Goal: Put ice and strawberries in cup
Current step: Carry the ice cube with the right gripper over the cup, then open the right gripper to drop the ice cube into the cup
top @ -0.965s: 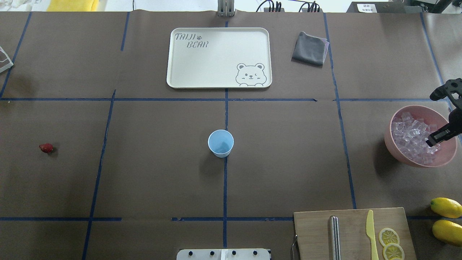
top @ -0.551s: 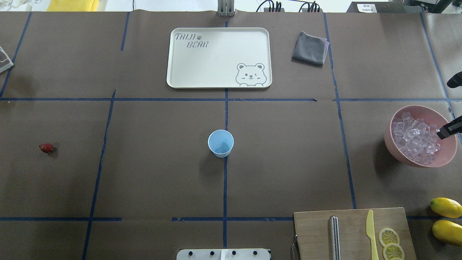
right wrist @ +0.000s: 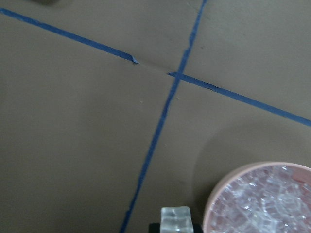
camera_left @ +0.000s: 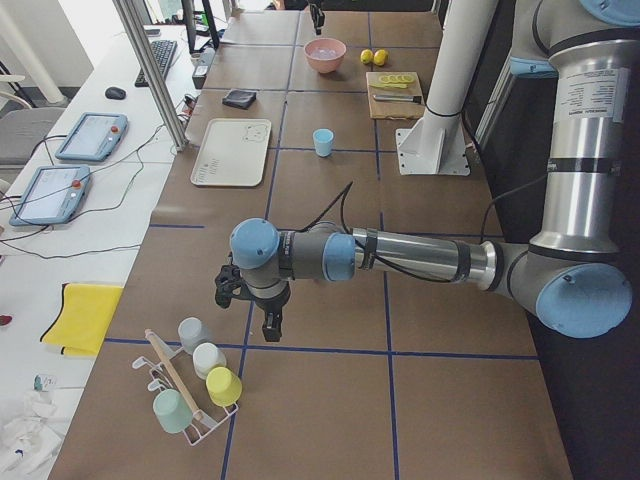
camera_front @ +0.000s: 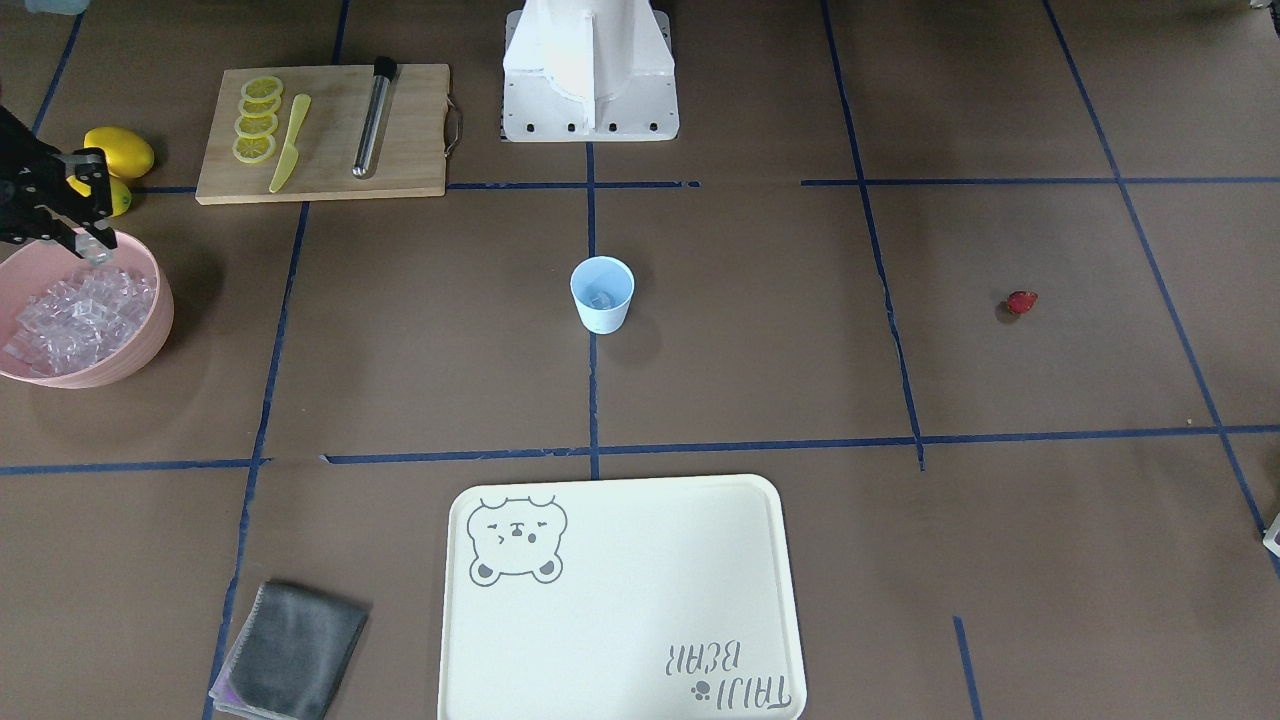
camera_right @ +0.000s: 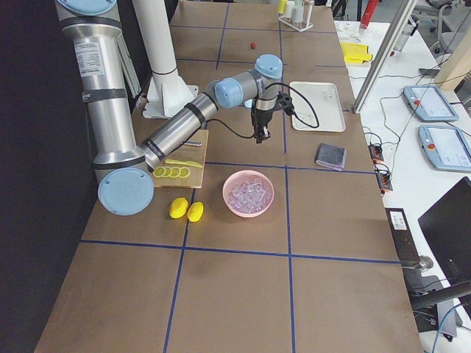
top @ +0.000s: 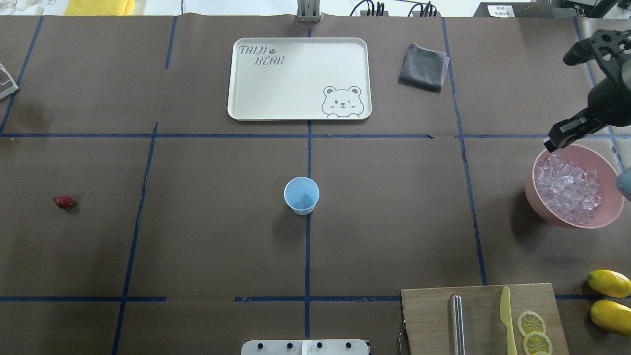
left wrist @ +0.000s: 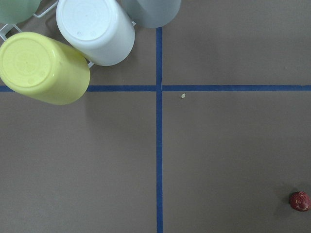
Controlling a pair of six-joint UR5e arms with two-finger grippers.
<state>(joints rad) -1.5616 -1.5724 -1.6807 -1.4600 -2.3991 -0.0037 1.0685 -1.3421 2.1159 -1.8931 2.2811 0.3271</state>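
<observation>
The pale blue cup (top: 301,195) (camera_front: 601,293) stands upright at the table's centre, and something pale shows at its bottom in the front-facing view. A dark-red strawberry (top: 63,201) (camera_front: 1021,301) (left wrist: 299,200) lies alone far to the left. The pink bowl (top: 530,186) (camera_front: 158,318) is full of ice (top: 568,186). My right gripper (top: 551,144) (camera_front: 92,250) hangs over the bowl's far-left rim, shut on one ice cube (right wrist: 176,219). My left gripper (camera_left: 250,305) shows only in the exterior left view, beyond the strawberry, so I cannot tell its state.
A cream tray (top: 236,106) and a grey cloth (top: 423,67) lie at the far side. A cutting board (top: 429,315) with a knife, a metal rod and lemon slices sits near right, beside two lemons (top: 609,282). A rack of upturned cups (left wrist: 95,29) stands near the left gripper.
My right gripper has come up out of the bowl's ice and moved to the bowl's far-left rim. The cup and strawberry have not moved.
</observation>
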